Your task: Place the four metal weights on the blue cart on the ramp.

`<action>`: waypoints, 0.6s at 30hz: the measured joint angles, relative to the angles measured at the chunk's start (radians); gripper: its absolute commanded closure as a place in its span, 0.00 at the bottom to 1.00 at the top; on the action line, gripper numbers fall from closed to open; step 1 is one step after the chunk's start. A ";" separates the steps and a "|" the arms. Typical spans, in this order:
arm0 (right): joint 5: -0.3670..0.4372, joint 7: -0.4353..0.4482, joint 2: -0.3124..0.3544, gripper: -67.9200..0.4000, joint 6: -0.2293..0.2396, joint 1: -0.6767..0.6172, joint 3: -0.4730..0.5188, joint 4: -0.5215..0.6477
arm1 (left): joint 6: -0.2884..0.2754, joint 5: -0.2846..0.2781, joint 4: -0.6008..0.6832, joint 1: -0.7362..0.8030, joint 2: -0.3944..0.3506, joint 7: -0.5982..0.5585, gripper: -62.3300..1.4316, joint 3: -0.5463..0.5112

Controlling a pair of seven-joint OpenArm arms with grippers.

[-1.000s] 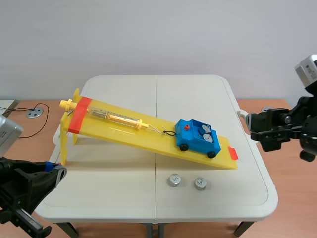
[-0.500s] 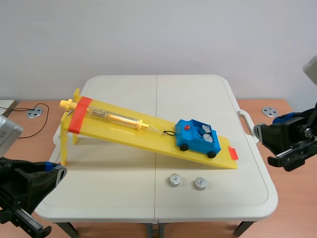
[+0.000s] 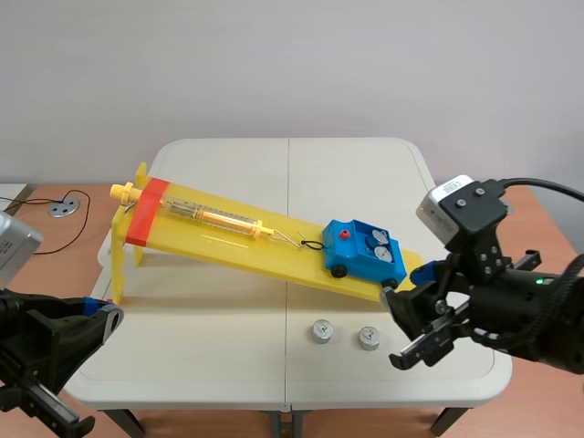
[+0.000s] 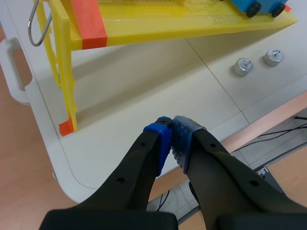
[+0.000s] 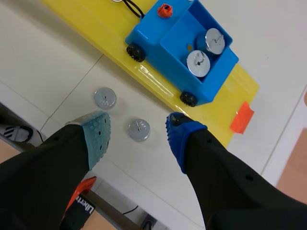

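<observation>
Two loaded: loaded weights [image 5: 198, 62] were seen standing in the tray of the blue cart [image 3: 363, 255], which was parked low on the yellow ramp [image 3: 228, 239].
Two left out: both were found on the table [image 3: 182, 365], just off the ramp's lower edge. The inner loose weight [image 3: 320, 330] lay nearer the middle, the outer loose weight [image 3: 369, 338] nearer the right arm.
Right gripper [image 3: 394, 328]: part open, nothing held, hung low over the table beside the outer loose weight.
Key relation: in the right wrist view the outer loose weight was framed between the two pads, just under the gripper. A near-straight drop was judged enough.
Axis: the weights were seen as round, upright, with a small knob on top, so no long axis had to be matched.
Nearer arm: right, clearly.
Left gripper [image 4: 171, 132]: closed on nothing, pads pressed together, parked low off the table's near left corner, well apart from both loose weights.
Change: a second before, the right arm was held up beyond the table's right edge. It was since brought down and in over the outer loose weight. Cart, ramp, weights and left arm were unmoved.
</observation>
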 measured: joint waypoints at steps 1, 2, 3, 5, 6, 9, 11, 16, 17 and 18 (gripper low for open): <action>-0.015 0.004 -0.010 0.59 -0.008 0.016 -0.013 -0.026 | 0.000 0.000 0.000 0.000 0.000 0.000 0.92 0.000; -0.029 0.009 -0.019 0.59 -0.014 0.032 -0.027 -0.053 | 0.000 0.000 0.000 0.000 0.000 0.000 0.92 0.000; -0.042 0.016 -0.029 0.59 -0.018 0.048 -0.040 -0.080 | 0.000 0.000 0.000 0.000 0.000 0.000 0.92 0.000; -0.064 0.031 -0.045 0.59 -0.027 0.077 -0.065 -0.135 | 0.000 0.000 0.000 0.000 0.000 0.000 0.92 0.000; -0.073 0.039 -0.050 0.59 -0.035 0.091 -0.078 -0.162 | 0.000 0.000 0.000 0.000 0.000 0.000 0.92 0.000; -0.094 0.059 -0.068 0.59 -0.048 0.127 -0.111 -0.237 | 0.000 0.000 0.000 0.000 0.000 0.000 0.92 0.000; -0.110 0.076 -0.078 0.59 -0.052 0.147 -0.130 -0.282 | 0.000 0.000 0.000 0.000 0.000 0.000 0.92 0.000; -0.155 0.124 -0.109 0.59 -0.072 0.185 -0.167 -0.380 | 0.000 0.000 0.000 0.000 0.000 0.000 0.92 0.000; -0.163 0.132 -0.116 0.59 -0.077 0.192 -0.173 -0.398 | 0.000 0.000 0.000 0.000 0.000 0.000 0.92 0.000; -0.173 0.139 -0.125 0.59 -0.078 0.199 -0.178 -0.414 | 0.000 0.000 0.000 0.000 0.000 0.000 0.92 0.000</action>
